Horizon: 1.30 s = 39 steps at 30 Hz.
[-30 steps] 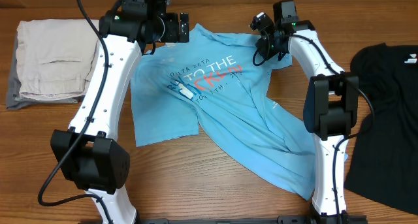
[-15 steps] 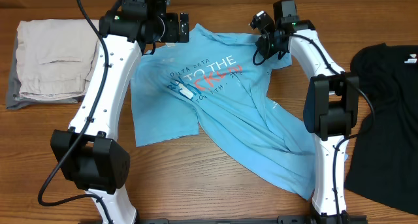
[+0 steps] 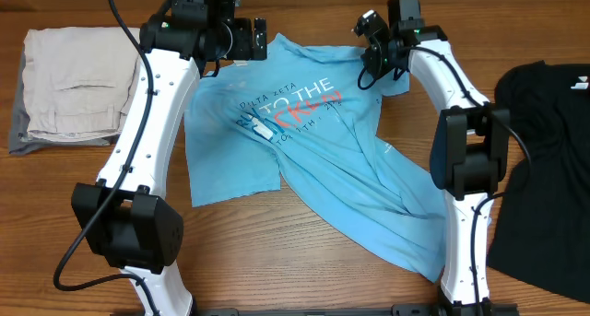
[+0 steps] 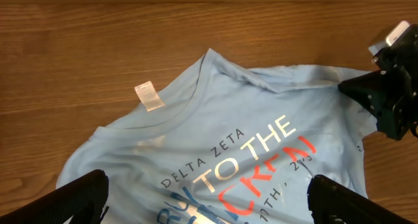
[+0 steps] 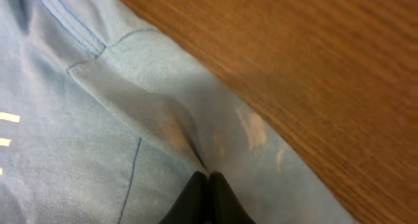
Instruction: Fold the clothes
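Where my right pincer closes, its tips pinch a fold of the light blue T-shirt at the far right shoulder. Left pincer: jaws wide apart, hovering over the collar, holding nothing. Shirt: spread rumpled on the table, print up, collar far, hem near-right; long axis diagonal.

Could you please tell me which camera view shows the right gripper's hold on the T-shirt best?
The right wrist view: the right gripper, shut, pinches a raised fold of the light blue T-shirt. Overhead shows only the gripper's body over the shirt's far edge; the left wrist view shows it dark, at the picture's right edge.
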Available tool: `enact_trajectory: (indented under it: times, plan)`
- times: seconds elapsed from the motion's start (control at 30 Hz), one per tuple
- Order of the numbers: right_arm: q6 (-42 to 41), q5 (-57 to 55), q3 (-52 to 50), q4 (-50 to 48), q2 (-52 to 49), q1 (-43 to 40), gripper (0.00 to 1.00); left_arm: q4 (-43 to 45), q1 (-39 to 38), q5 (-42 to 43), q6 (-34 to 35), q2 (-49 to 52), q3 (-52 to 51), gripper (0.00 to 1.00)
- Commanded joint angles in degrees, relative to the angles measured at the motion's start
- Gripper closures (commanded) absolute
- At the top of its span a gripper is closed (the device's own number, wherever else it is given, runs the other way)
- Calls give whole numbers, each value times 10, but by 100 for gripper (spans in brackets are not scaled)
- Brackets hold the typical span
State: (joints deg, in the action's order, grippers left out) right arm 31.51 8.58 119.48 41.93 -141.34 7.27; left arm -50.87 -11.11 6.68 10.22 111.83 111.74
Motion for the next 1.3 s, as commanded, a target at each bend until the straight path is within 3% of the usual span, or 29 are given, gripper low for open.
enact_trajectory:
  times: [0.0,0.33,0.53,0.67,0.87,1.27]
  plan:
    - [-2,0,3,-7,37,1,87,1,2,4,5,4,0,0]
    - [-2,0,3,-2,37,1,82,1,2,4,5,4,0,0]
    - [-2,0,3,-5,37,1,92,1,2,4,5,4,0,0]
    - [-2,1,3,2,37,2,80,1,2,4,5,4,0,0]
    - [-2,5,2,30,37,5,70,1,2,4,5,4,0,0]
    - [-2,5,0,32,36,5,68,1,2,4,5,4,0,0]
